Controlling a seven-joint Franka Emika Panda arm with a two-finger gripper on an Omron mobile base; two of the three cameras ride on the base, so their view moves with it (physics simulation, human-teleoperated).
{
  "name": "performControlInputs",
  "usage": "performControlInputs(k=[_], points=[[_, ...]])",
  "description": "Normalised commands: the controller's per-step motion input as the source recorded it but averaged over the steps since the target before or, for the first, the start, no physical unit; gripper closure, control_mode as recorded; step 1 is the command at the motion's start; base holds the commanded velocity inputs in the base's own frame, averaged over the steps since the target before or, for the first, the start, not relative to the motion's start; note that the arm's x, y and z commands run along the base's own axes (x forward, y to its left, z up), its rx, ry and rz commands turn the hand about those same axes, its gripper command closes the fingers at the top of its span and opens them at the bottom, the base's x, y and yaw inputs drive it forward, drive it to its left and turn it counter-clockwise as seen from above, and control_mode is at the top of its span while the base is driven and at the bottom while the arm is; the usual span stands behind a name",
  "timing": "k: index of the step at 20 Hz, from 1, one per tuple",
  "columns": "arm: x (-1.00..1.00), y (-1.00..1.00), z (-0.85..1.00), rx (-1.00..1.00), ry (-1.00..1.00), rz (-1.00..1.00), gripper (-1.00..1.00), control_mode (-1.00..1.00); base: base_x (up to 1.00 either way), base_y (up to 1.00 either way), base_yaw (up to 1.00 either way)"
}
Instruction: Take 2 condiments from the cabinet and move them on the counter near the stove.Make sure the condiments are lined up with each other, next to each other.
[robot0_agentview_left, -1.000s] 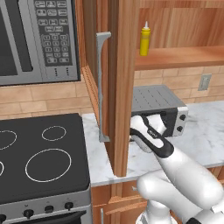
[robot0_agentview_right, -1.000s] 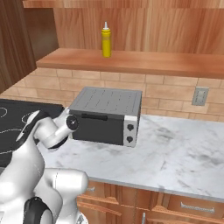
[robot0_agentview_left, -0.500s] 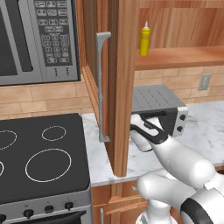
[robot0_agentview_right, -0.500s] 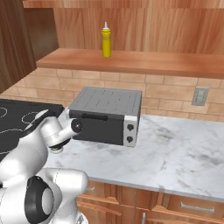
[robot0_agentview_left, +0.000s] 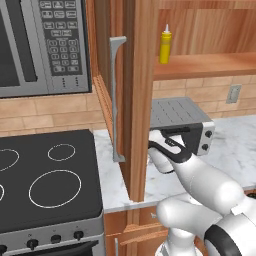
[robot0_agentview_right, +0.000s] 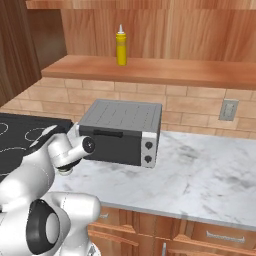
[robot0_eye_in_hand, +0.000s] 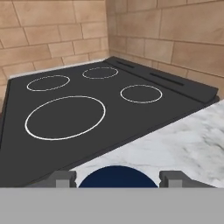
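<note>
Arm folded low over the counter (robot0_agentview_right: 200, 170), wrist reaching toward the stove (robot0_eye_in_hand: 78, 113) behind the open cabinet door (robot0_agentview_left: 135, 100). Its claw (robot0_eye_in_hand: 117, 178) grips the jar's dark blue lid (robot0_eye_in_hand: 117, 177) above marble beside the cooktop. Yellow squeeze bottle (robot0_agentview_right: 121, 46) stands upright on the cabinet shelf (robot0_agentview_right: 165, 72).

**Legible text: none**

We find no readable text, brand or number anywhere. The microwave keypad (robot0_agentview_left: 64, 43), upper left of the left base view, carries rows of small pale marks on dark buttons, too blurred for us to read. The yellow squeeze bottle (robot0_agentview_right: 121, 48), upper centre of the right base view, bears no label we can make out.
</note>
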Motion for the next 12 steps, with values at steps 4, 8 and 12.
performControlInputs(k=[4,8,12], points=[[0.00,-0.11,-0.28,0.01,-0.10,0.04,1.00,-1.00,0.00,0.00,0.00],[0.00,-0.10,-0.34,0.00,-0.09,0.04,-1.00,-1.00,0.00,0.00,0.00],[0.00,-0.12,-0.29,0.00,-0.05,0.02,-1.00,-1.00,0.00,0.00,0.00]])
